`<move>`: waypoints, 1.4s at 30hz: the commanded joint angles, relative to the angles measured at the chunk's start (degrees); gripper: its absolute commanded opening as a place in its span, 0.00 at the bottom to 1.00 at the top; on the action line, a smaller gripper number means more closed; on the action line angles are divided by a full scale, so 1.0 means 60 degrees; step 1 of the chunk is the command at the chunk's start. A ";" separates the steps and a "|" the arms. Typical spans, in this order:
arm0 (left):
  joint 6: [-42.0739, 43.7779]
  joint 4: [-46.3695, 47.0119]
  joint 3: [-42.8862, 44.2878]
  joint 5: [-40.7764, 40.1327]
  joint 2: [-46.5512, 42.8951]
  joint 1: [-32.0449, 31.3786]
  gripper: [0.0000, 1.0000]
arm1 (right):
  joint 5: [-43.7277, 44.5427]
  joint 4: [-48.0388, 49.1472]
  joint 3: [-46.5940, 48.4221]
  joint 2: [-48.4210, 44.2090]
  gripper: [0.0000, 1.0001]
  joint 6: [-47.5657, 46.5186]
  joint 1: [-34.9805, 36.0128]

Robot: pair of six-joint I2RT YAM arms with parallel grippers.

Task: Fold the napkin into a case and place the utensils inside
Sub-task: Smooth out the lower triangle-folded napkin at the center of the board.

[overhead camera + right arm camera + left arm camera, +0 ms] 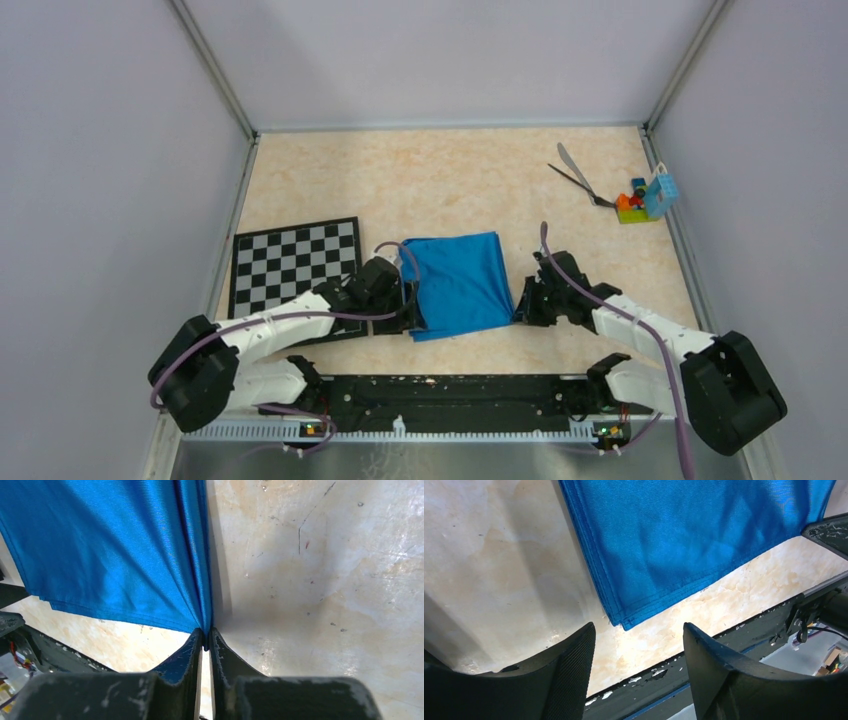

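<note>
1. Several layers of the napkin lie stacked as a folded blue rectangle in the middle of the surface, its near edge towards the arm bases. No narrow case is formed yet, so I judge another fold is due.
2. The right fingers are pressed together on the napkin's near right corner, with cloth pinched between the tips.
3. The left fingers stand apart just short of the near left corner, touching no cloth.
4. To do this well, the left side should slide in low so that every layer of that corner goes between the tips, and only then close. A partial pinch would probably let the shiny layers slip apart.
5. Both corners should be lifted and carried level, so the fold lands square.
6. The utensils lie close together at the far right, beside toy blocks. The chessboard sits just left of the napkin.
</note>
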 commanded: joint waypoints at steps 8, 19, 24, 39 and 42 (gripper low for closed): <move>0.0011 0.0533 -0.0187 -0.0051 0.1210 -0.0311 0.26 | 0.0742 -0.0061 0.0864 -0.0280 0.53 -0.0430 -0.0166; 0.1131 -0.1954 0.1795 -0.1108 -0.0333 -0.0028 0.75 | -0.0713 0.1694 0.4104 0.3616 0.57 -0.1685 -0.1517; 0.2168 -0.0951 0.2251 -0.0082 0.0237 0.2060 0.75 | -0.0493 0.1850 0.5301 0.5251 0.57 -0.2176 -0.1612; 0.3327 0.0608 0.4415 -0.0071 0.4509 0.3687 0.50 | -0.0391 0.1566 0.6632 0.7036 0.50 -0.3171 -0.1627; 0.3305 0.0786 0.4497 0.0103 0.4749 0.3787 0.47 | -0.0261 0.1544 0.6696 0.7222 0.48 -0.3228 -0.1619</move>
